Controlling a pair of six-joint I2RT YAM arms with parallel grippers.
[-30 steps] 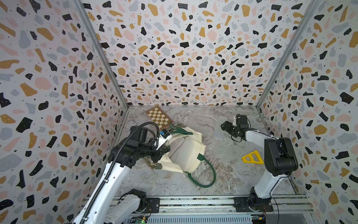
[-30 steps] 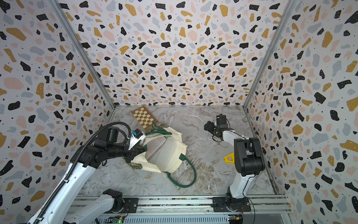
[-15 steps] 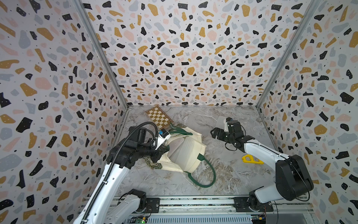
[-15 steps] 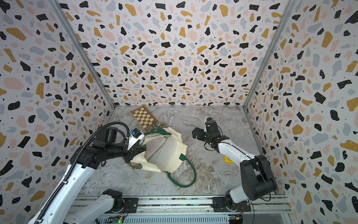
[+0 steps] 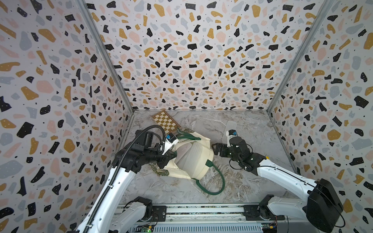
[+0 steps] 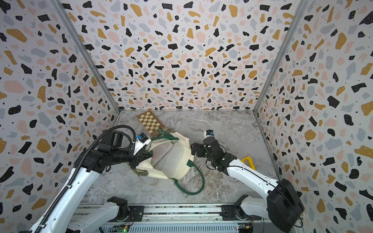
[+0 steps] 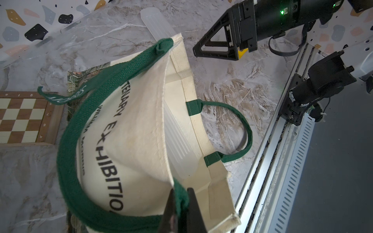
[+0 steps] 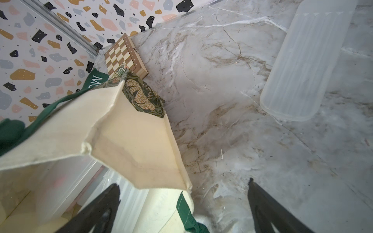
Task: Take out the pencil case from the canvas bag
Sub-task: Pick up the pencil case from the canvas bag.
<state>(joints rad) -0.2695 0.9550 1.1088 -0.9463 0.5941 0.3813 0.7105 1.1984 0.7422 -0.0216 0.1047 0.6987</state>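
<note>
Left gripper [image 7: 180,201] clamps the green handle [image 7: 66,141] of the canvas bag [image 5: 193,159], holding its mouth open; right gripper [image 5: 219,150] hovers wide open just right of it, with a translucent pencil case [image 7: 177,141] already out on the table.

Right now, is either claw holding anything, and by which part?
The left claw is shut on the green strap handle of the canvas bag, where it meets the rim. The right claw is open, holding nothing.
</note>
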